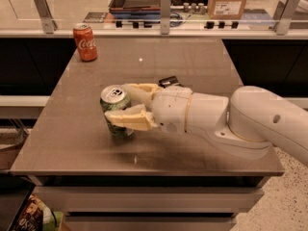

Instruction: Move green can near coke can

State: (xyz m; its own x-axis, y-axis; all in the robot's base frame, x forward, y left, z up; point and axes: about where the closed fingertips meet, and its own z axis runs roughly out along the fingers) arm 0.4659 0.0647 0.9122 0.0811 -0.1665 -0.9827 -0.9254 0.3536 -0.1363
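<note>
1. Green can (113, 100): located near the front left of the grey table (202, 61), upright or nearly so, silver top and pull tab showing.
2. Gripper (117, 103): positioned at the can, reaching in from the right on the white arm (260, 124). One cream finger (132, 119) lies across the near side of the can and the other passes round the far side. Both appear pressed against it, so the pincer is judged to be pinching the can.
3. Whether the can's base has left the table cannot be told from where I stand.
4. Coke can (85, 42): stands upright at the far left corner of the table, well apart from the green can.
5. A small black object (168, 81) lies just behind the gripper; its nature is unclear.
6. Assessment: the grasp looks made. The carry toward the far left corner and the set-down beside the coke can are not yet done. The task is judged to be in its early part.
</note>
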